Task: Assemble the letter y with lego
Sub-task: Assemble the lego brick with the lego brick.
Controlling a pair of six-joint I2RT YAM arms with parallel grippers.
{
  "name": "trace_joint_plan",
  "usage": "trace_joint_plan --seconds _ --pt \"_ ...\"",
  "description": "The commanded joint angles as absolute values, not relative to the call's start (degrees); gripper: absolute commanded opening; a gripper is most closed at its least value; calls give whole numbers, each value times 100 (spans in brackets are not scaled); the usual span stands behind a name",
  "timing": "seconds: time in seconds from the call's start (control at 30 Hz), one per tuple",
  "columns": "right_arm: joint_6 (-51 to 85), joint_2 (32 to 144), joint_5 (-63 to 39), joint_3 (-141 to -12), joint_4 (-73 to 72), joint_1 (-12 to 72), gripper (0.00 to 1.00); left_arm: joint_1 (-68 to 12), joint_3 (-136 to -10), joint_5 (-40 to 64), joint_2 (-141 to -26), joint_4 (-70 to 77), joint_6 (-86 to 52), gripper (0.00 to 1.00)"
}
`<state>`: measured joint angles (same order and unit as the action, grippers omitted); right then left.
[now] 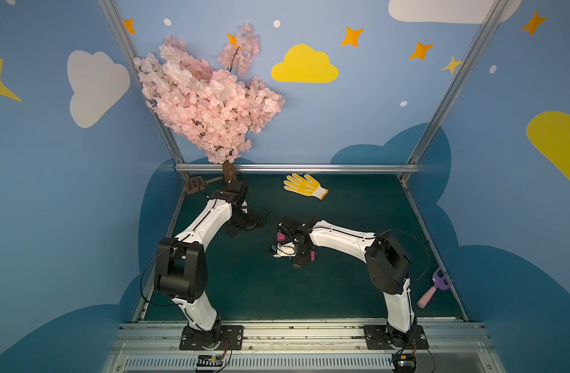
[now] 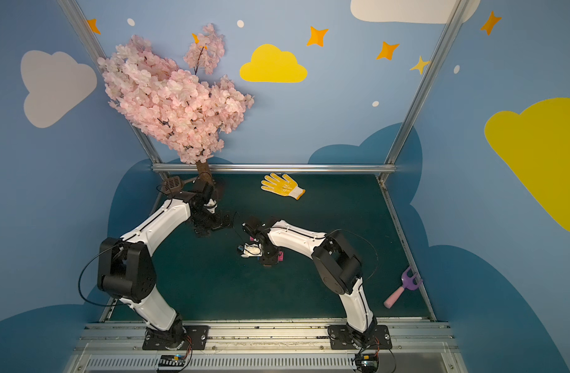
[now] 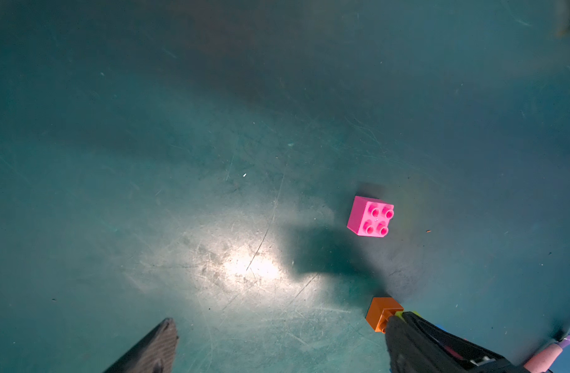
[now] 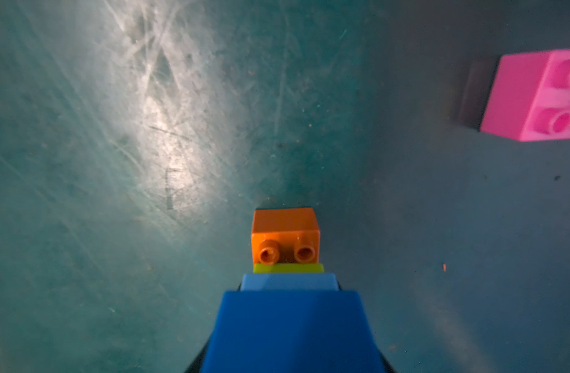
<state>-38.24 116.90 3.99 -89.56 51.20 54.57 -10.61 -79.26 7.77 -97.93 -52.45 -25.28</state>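
Your right gripper is clamped on the lego stack, orange brick poking past the fingertips. The loose pink brick sits studs-up off to the fingers' side, apart. Square orange over those studs before you press. Your left gripper gapes empty, well away.

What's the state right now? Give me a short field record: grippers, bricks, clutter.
left gripper: open, empty, near the tree
right gripper: shut on stack
stack: colours from the tip: orange, green, light blue, dark blue
pink brick: loose on mat, studs up, apart from stack
second pink brick: beside right gripper; joined or loose, cannot tell
clutter: glove at the back, rake at the mat's right edge
letter Y: not finished
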Motion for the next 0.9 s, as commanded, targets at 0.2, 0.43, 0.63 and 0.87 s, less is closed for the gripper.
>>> trace_joint_plan --seconds 0.2,0.43,0.63,0.87 --pt "-3953 12052 413 -8913 5467 5335 0 -1035 -7857 878 -9712 -5256 -2556 100" --pt "-3938 12155 533 -8971 5483 5276 0 -1036 -7849 889 -9719 -5247 -2566 100" --pt "-3880 12273 484 -9065 5528 5291 0 -1037 -7845 899 -9714 -5238 -2559 100" --pt "-3577 12305 190 -9097 5386 5335 0 -1037 -7840 892 -9722 -5229 -2566 100"
